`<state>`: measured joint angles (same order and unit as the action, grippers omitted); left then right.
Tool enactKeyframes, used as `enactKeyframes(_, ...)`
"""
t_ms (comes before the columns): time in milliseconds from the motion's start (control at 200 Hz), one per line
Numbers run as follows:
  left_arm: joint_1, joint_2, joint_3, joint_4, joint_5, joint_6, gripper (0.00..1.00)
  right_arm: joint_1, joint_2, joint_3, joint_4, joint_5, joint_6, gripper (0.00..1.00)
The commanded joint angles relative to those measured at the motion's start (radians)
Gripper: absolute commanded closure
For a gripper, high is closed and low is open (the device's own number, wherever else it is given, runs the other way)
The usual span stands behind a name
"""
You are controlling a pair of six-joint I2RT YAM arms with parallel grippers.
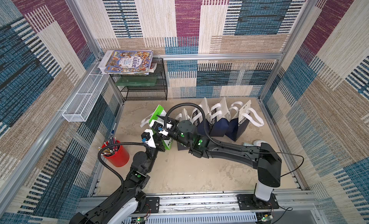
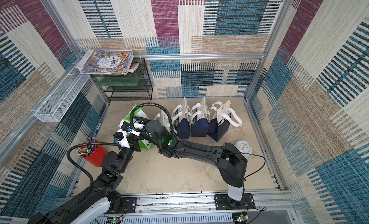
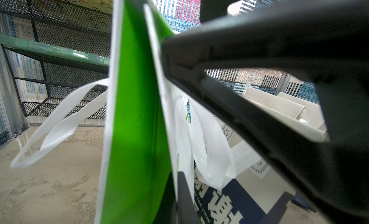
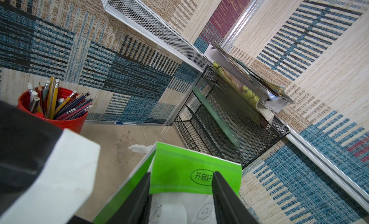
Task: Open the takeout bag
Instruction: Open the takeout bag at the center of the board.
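Nearest me the mottled beige tabletop [image 1: 179, 173] lies open between my two bases, both arms folded inward over it toward its left-centre. My left gripper [image 3: 176, 199] is pinched tight on the near side edge of the takeout bag [image 1: 157, 114], a green-and-white nonwoven bag standing there (soft, matte, limp white loop handles [image 3: 60, 129] drooping off either face). My right gripper [image 4: 181, 177] hangs over the bag's top, its flat black fingers [image 4: 139, 193] held partway apart and astride the stitched green flap, gripping nothing that I can see. A red cup of pencils [image 1: 117, 157] stands close by my left elbow; a row of navy bags [image 1: 219, 125] crowds just beside my right wrist, and a white round clock [image 2: 243, 146] lies flat near the right wall. Farther back, in the left corner, a black mesh shelf [image 1: 143, 89] carries a stack of picture books [image 1: 127, 62], with a white mesh tray [image 1: 83, 101] on the left wall.
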<state>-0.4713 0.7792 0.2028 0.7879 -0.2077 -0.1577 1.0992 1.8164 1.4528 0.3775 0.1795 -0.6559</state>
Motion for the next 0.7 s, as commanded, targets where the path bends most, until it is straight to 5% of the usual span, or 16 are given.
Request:
enactKeyframes(0, 0.0, 0.002, 0.002, 0.014, -0.001, 0.021, 1.0, 0.001, 0.016, 0.014, 0.051, 0.016, -0.004, 0.5)
enactKeyframes(696, 0.001, -0.007, -0.004, -0.001, -0.008, 0.03, 1.0, 0.013, 0.146, 0.138, 0.078, 0.151, -0.04, 0.79)
